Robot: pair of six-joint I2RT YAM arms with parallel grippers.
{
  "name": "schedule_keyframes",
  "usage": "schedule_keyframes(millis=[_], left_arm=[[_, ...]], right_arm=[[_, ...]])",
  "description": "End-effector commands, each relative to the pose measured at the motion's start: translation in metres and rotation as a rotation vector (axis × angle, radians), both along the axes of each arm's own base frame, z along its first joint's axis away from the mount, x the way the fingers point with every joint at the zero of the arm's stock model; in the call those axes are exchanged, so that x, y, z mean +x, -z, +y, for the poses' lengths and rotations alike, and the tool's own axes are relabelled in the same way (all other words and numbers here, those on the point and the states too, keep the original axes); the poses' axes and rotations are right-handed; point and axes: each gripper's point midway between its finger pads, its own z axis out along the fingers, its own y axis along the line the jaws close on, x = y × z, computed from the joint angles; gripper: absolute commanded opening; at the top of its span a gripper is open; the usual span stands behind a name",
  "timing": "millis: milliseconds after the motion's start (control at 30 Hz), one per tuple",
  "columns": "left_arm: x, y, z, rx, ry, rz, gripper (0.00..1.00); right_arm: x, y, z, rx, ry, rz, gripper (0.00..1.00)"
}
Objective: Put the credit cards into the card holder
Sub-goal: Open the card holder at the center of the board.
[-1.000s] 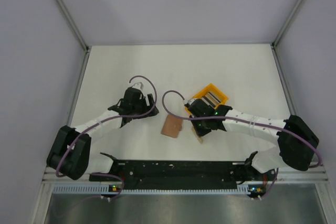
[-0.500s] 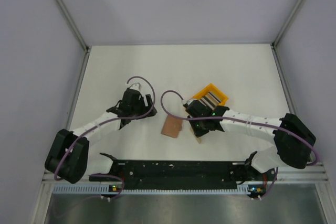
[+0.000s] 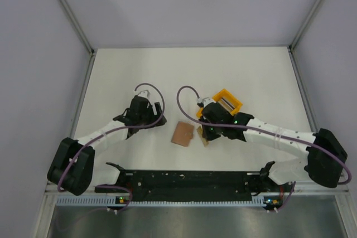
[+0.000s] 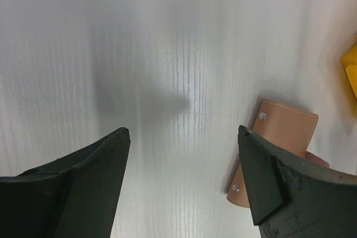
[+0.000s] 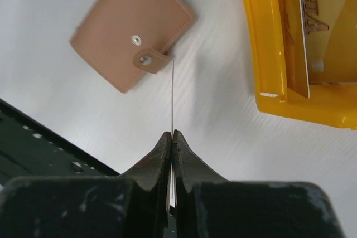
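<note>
- Top external view: the left claw (image 3: 140, 112) is seen left of centre, apart from the card holder (image 3: 183, 134), which lies flat on the table (image 3: 167, 71) to its lower right.
- In the left wrist view, the left claw is spread wide with nothing between its fingers. The card holder is seen at the lower right of the frame, partly hidden by the claw itself.
- In the right wrist view, the card holder is found at the upper left, folded shut with its tab (image 5: 150, 61) unsnapped. Its long axis appears to run from lower left to upper right.
- At bottom centre, the right claw (image 5: 172, 135) is pinched shut on one credit card (image 5: 172, 93). The card is held edge-on and shows as a thin line running straight up the frame.
- The card's far end stops just right of the tab; whether contact is made cannot be told.
- The card holder is thus placed up and to the left of the right claw, which is judged the nearer of the two.
- Since the holder is closed, it is judged that it must be opened before the card can be slid in.
- At the upper right, the yellow tray (image 5: 262, 37) is seen, with the remaining credit cards (image 5: 301, 32) standing inside it.
</note>
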Motion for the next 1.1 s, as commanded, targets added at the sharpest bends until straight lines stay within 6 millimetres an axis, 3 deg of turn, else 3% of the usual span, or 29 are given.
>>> schedule_keyframes(millis=[0,167,400,733,767,800,1067], left_arm=[[0.007,-0.012,-0.005,-0.048,-0.013,-0.049,0.82],[0.005,-0.01,-0.002,-0.047,-0.032,-0.042,0.83],[0.002,-0.011,0.002,-0.044,-0.045,-0.046,0.86],[-0.005,-0.01,-0.01,-0.099,0.018,-0.049,0.91],[-0.007,-0.009,-0.013,-0.108,0.035,-0.047,0.91],[-0.011,-0.007,-0.015,-0.112,0.053,-0.033,0.98],[-0.014,-0.008,-0.03,-0.141,0.108,-0.052,0.97]], right_arm=[[0.018,-0.058,0.045,0.284,0.062,-0.101,0.0],[0.031,-0.06,0.085,0.397,0.116,-0.068,0.0],[0.042,-0.048,0.113,0.389,0.166,-0.078,0.0],[0.036,-0.018,0.074,0.271,0.242,-0.101,0.0],[0.035,-0.017,0.07,0.269,0.249,-0.1,0.0],[0.034,-0.017,0.068,0.27,0.252,-0.096,0.0],[0.03,-0.017,0.051,0.297,0.294,-0.099,0.0]])
